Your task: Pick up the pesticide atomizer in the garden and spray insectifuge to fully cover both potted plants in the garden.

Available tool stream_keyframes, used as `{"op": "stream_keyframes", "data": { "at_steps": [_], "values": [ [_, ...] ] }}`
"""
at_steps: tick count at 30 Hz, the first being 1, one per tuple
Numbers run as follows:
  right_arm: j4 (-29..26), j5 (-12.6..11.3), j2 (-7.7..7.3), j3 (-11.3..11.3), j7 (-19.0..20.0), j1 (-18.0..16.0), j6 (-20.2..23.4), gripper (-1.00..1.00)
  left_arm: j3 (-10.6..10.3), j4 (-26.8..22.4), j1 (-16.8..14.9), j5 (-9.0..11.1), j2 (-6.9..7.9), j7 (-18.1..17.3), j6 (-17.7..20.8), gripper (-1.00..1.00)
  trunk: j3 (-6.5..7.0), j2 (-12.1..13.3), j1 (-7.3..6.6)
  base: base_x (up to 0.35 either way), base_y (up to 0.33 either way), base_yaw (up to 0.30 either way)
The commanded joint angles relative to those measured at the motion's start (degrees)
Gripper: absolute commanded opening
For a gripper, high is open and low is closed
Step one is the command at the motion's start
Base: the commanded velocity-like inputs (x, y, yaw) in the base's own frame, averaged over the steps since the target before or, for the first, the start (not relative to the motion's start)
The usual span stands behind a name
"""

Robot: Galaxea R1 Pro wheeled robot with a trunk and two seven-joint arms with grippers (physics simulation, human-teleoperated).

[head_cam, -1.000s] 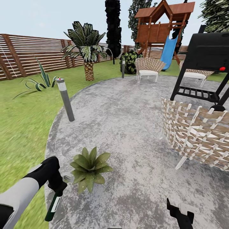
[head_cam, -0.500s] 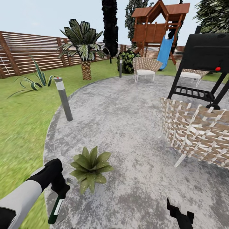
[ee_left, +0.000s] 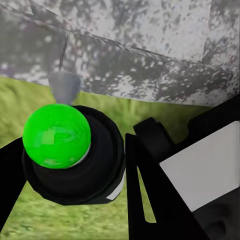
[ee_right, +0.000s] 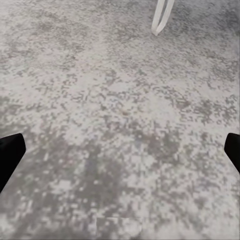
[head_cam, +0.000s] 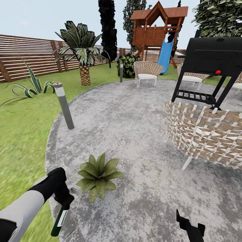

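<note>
At the patio (head_cam: 141, 134) edge, the left gripper (head_cam: 64, 201) clamps the sprayer (head_cam: 58, 220) beside one potted plant (head_cam: 98, 176). Right gripper (head_cam: 191, 228): fingers spread wide, empty.

Pesticide atomizer (head_cam: 59, 220) held nearly upright, potted plant (head_cam: 98, 176) on patio edge

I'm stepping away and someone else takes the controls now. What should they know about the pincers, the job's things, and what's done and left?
Left pincer: shut on the pesticide atomizer, which hangs dark end down at the patio edge.
Right pincer: open, holding nothing, low over the paving.
One potted plant sits on the patio just right of the left pincer; a second one is not in view.
Done: atomizer picked up.
Left: aim it at this plant and spray, then find and spray the other.
</note>
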Motion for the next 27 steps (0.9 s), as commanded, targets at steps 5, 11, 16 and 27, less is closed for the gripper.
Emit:
{"op": "stream_keyframes", "data": {
  "at_steps": [5,11,16,27],
  "values": [
    [0.02,-0.45,0.06,0.11,0.05,-0.04,-0.21,1.00,-0.21,-3.18,-0.21,-0.45,0.05,-0.87,0.42,-1.00,-0.05,-0.02,-0.01,0.000,0.011,-0.002],
    [0.02,-0.46,0.06,0.11,0.03,-0.01,-0.21,1.00,-0.34,-5.73,-0.63,-0.53,0.06,-1.06,0.60,-1.00,-0.05,-0.02,-0.01,0.000,0.000,0.000],
    [0.02,-0.46,-0.02,0.11,0.05,-0.03,-0.21,1.00,-0.38,-5.70,-0.75,-0.84,0.59,-1.08,0.45,-1.00,-0.05,-0.02,-0.01,0.000,0.000,-0.146],
    [0.02,-0.46,-0.03,0.11,0.05,-0.03,-0.21,1.00,-0.78,-5.30,-0.48,-0.95,0.18,-1.15,0.45,-1.00,-0.05,-0.02,-0.01,-0.007,0.190,-0.258]
  ]
}}
